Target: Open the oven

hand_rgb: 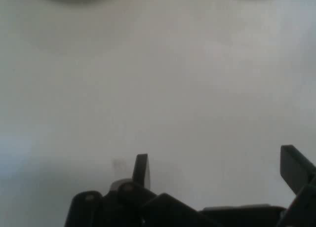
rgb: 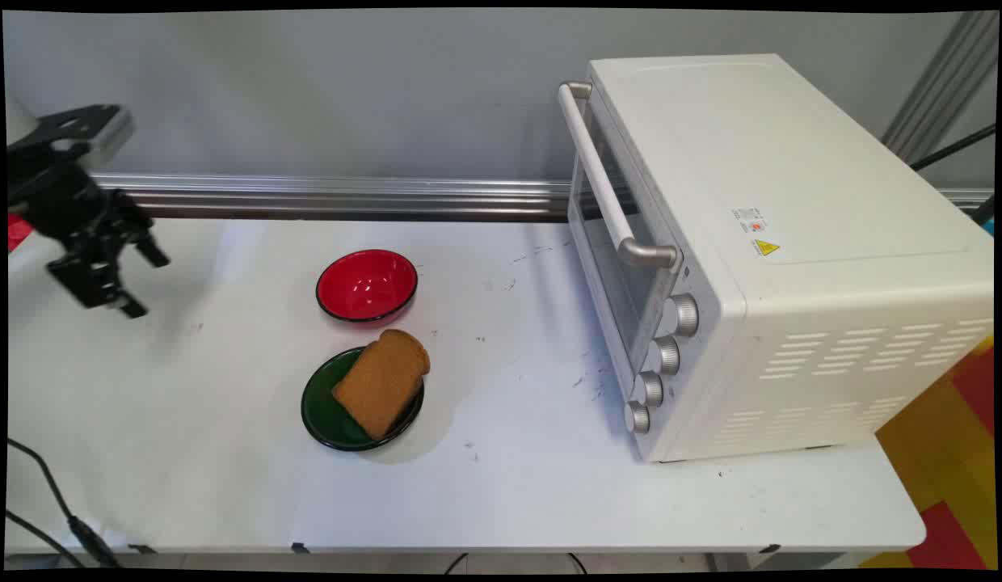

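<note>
Above the bench [rgb: 186, 453] at far left, one black pincer [rgb: 145, 283], fingers [hand_rgb: 141, 170] spread, holding nothing, over bare surface. Well to its right, one red bowl [rgb: 367, 285]; just nearer, one green plate [rgb: 327, 408] carrying one bread slice [rgb: 381, 381], long axis slanting toward far right. At right, one white toaster oven [rgb: 776, 242], door shut, four knobs.

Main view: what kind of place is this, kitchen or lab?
Likely a lab bench staged as a kitchen: a white table against a bare wall, a toaster oven, bread on a green plate, a red bowl, and an open gripper.
</note>
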Available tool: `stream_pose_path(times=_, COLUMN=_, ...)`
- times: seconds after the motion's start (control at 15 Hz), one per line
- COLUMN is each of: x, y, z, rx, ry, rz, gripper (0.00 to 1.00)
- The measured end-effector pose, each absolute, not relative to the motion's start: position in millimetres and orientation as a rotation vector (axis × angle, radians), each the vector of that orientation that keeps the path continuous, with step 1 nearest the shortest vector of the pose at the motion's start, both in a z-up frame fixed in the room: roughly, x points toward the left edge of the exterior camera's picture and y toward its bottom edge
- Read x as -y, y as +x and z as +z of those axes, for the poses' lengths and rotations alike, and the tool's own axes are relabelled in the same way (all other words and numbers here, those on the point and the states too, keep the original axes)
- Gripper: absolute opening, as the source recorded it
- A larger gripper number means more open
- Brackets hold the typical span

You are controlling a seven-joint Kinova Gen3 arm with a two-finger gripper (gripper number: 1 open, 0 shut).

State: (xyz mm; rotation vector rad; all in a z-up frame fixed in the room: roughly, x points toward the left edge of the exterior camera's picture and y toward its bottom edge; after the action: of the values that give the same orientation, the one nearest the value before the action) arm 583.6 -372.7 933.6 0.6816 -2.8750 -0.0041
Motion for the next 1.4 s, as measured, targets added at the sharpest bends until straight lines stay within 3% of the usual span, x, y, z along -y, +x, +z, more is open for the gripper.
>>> stream_pose_path(times=0.47, x=394, y=482, z=975, rx=2.767, ry=0.725, rz=0.078, gripper=1.00)
stream_pose_path(times=0.93, x=438, y=365, z=1039, rx=2.606, ry=0.692, rz=0.188, gripper=1.00)
stream_pose_path(times=1.4, x=480, y=296, z=1077, rx=2.487, ry=0.610, rz=0.273, gripper=1.00)
